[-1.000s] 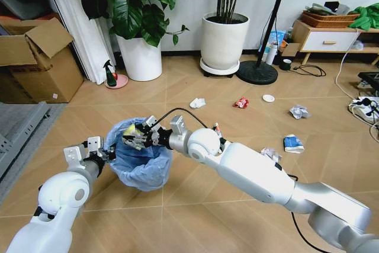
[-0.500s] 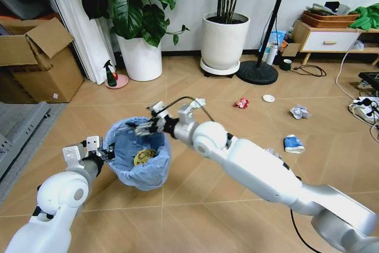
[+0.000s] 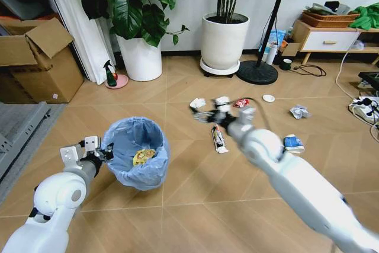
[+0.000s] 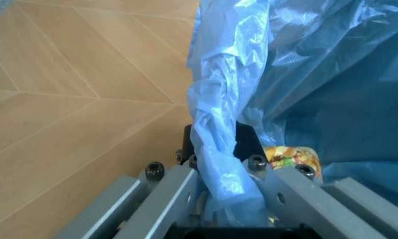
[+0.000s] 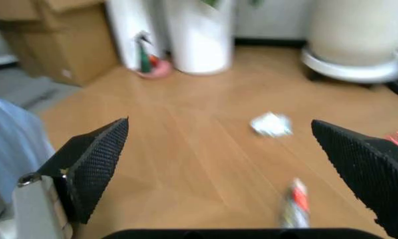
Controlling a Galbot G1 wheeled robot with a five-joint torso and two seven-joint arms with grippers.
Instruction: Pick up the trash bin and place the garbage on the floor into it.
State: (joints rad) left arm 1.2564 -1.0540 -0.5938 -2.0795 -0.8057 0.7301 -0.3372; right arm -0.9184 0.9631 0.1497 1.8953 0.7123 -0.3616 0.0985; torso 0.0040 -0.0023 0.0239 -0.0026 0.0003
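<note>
The trash bin (image 3: 137, 173), lined with a crinkly light blue bag, is held just above the floor (image 3: 177, 205) by my left gripper (image 3: 100, 153), which is shut on its rim. In the left wrist view that gripper (image 4: 220, 149) pinches a fold of the blue bag (image 4: 305, 74). A yellow wrapper (image 3: 143, 156) lies inside the bin. My right gripper (image 3: 204, 115) hangs open and empty over the floor right of the bin, its pads (image 5: 96, 159) wide apart. Garbage lies ahead: a paper ball (image 3: 197, 103), a tube (image 3: 218, 137), a red wrapper (image 3: 241, 103), a white disc (image 3: 269, 98), more crumpled paper (image 3: 299, 111), a blue-white packet (image 3: 292, 143).
Two large white plant pots (image 3: 141, 57) (image 3: 224, 42) stand at the back wall, with a green spray bottle (image 3: 110, 75) beside the left one. A cardboard box (image 3: 35, 60) is at far left. A fan base (image 3: 257, 72), low cabinet (image 3: 328, 38) and cables (image 3: 364, 108) crowd the right.
My right gripper let the yellow wrapper fall into the bin, then pulled out and swung right toward the litter on the floor. The left gripper and bin stayed put.
</note>
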